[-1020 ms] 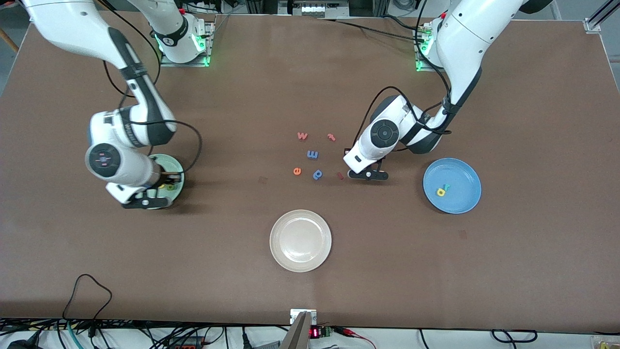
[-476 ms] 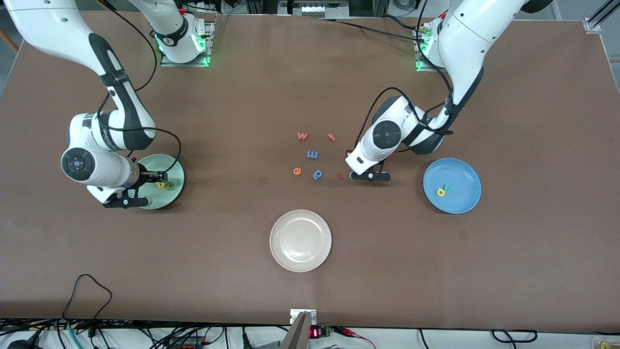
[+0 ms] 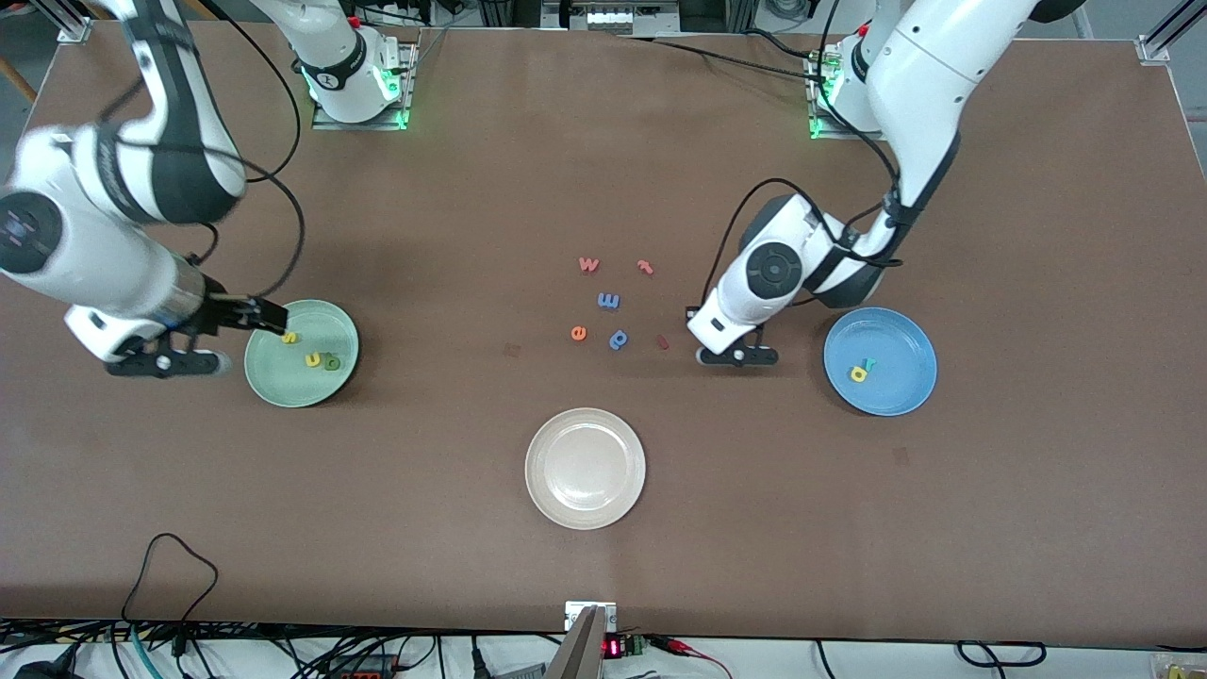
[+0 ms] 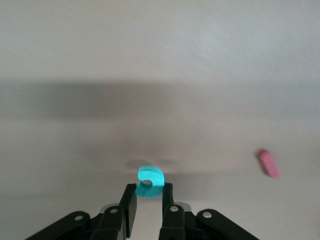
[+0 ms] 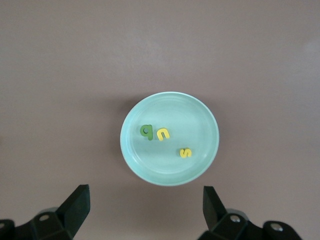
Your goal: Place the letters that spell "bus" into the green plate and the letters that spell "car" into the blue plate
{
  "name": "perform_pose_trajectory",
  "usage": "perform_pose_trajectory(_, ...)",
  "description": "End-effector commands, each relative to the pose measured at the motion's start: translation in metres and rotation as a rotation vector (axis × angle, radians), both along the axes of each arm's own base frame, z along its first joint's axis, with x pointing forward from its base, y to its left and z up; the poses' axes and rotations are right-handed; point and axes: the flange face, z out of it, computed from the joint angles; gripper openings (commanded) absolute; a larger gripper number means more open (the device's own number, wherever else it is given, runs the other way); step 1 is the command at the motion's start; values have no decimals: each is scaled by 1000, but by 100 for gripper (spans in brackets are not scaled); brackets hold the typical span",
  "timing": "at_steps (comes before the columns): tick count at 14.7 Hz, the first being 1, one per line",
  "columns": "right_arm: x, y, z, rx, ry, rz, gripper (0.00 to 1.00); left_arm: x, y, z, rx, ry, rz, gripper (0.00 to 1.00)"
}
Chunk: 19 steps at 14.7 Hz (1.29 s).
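Yellow "s" (image 3: 290,337): you are seeing it lying in the green plate (image 3: 273,382) with "u" (image 3: 312,358) and "b" (image 3: 332,362), freshly dropped, so "bus" is reading complete.
Right tool (image 5: 145,210): it is pulling up and away from that plate, fingers spread wide, carrying nothing.
Left tool (image 4: 148,212): it is pinching the teal "c" (image 4: 150,181), lifting off the bench (image 3: 603,566) toward the blue plate (image 3: 905,396), where "a" (image 3: 857,373) and "r" (image 3: 869,363) are waiting.
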Motion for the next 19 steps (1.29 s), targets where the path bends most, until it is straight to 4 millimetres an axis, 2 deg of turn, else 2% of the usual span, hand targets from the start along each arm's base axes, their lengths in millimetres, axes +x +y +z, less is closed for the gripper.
perform_pose_trajectory(1, -12, 1, 71, -2, 10, -4, 100, 22, 60, 41, 50, -4, -3, 16)
perform_pose_trajectory(3, -14, -9, 107, -7, 4, -26, 100, 33, 107, 43, 71, 31, 18, 16)
perform_pose_trajectory(4, -13, -15, 114, -8, -7, -39, 100, 36, 124, 42, 83, 39, -1, 16)
perform_pose_trajectory(6, -15, -29, 119, -11, -9, -67, 100, 46, 171, 41, 89, 48, -9, 17)
perform_pose_trajectory(8, -18, -33, 117, -11, 12, -80, 100, 49, 191, 37, 80, 56, -22, 20)
perform_pose_trajectory(9, -20, -33, 119, -11, 18, -83, 100, 50, 199, 35, 79, 60, -8, 25)
perform_pose_trajectory(10, -22, -29, 121, -11, 18, -75, 100, 50, 204, 33, 78, 63, -5, 45)
perform_pose_trajectory(12, -25, -25, 123, -9, 32, -71, 100, 51, 205, 35, 79, 59, -4, 92)
perform_pose_trajectory(13, -28, -22, 121, 9, 57, -86, 100, 52, 205, 40, 80, 50, -4, 100)
perform_pose_trajectory(14, -29, -18, 122, 34, 61, -88, 100, 55, 205, 43, 78, 44, -12, 100)
perform_pose_trajectory(15, -30, -17, 122, 37, 63, -89, 100, 63, 207, 53, 72, 19, -26, 100)
perform_pose_trajectory(17, -30, -19, 124, 37, 58, -90, 100, 87, 223, 89, 62, -36, -69, 100)
perform_pose_trajectory(19, -28, -20, 123, 40, 54, -84, 100, 111, 234, 137, 66, -76, -90, 100)
